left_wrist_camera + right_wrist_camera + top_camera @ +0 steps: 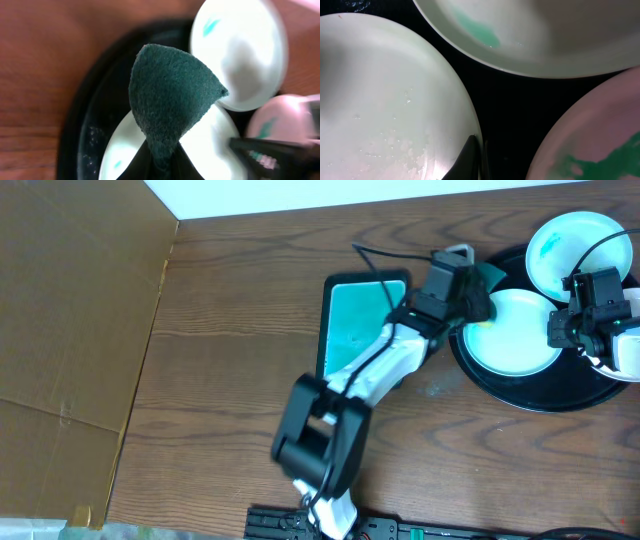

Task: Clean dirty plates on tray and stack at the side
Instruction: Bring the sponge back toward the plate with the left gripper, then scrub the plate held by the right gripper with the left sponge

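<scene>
Two white plates and a pink one lie on the round black tray [480, 370]. One plate [570, 242] is at the back, one [512, 332] is in the middle, and a third [600, 145] with a teal smear is mostly hidden under my right arm in the overhead view. My left gripper [474, 288] is shut on a dark green scouring pad [170, 100], which hangs over the back-left edge of the middle plate [125, 150]. My right gripper [479, 146] is shut on the rim of the middle plate [385, 100]. The back plate [545, 30] also has a teal smear.
A rectangular teal dish with a black edge [352, 320] lies left of the tray, under my left arm. A cardboard sheet [70, 310] covers the table's left side. Bare wooden tabletop [230, 330] lies between them.
</scene>
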Tool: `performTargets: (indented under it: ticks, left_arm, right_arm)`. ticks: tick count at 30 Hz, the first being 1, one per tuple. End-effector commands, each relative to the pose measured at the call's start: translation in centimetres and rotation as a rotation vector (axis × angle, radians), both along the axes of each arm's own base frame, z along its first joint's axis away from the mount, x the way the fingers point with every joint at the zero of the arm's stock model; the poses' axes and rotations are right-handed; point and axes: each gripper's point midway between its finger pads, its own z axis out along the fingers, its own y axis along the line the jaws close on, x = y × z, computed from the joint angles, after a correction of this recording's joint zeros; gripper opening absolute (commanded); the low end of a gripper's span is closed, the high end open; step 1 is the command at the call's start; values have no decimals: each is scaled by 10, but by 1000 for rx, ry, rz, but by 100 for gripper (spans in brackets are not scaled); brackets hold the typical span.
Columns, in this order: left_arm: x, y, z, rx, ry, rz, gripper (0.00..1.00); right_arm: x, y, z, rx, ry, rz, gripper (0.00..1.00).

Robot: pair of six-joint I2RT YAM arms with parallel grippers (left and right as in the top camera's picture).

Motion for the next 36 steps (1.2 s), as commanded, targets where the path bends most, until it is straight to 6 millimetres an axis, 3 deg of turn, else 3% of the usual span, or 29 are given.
performTargets:
  ticks: [1,7,12,18,27,36]
  left_arm:
    - [-4,-5,-32,15,52,-9,7]
    - [-5,-19,-73,97,18,-126,7]
    - [-7,-22,-86,135,7,-173,7]
    - [11,-10,-80,233,-97,-148,7]
    - [18,-42,-54,138,-218,-209,7]
    - [22,-36,-64,284,-312,-344,7]
  right_arm:
    - [-4,-9,-20,-37,41,-36,1]
    - [-4,-9,-20,-38,41,-36,1]
    - [-4,-9,-20,-37,41,-36,1]
    - [-4,-9,-20,-37,41,-36,1]
    - [-5,-9,-20,-38,45,-35,1]
    - [-7,-9,-21,-39,53,-35,1]
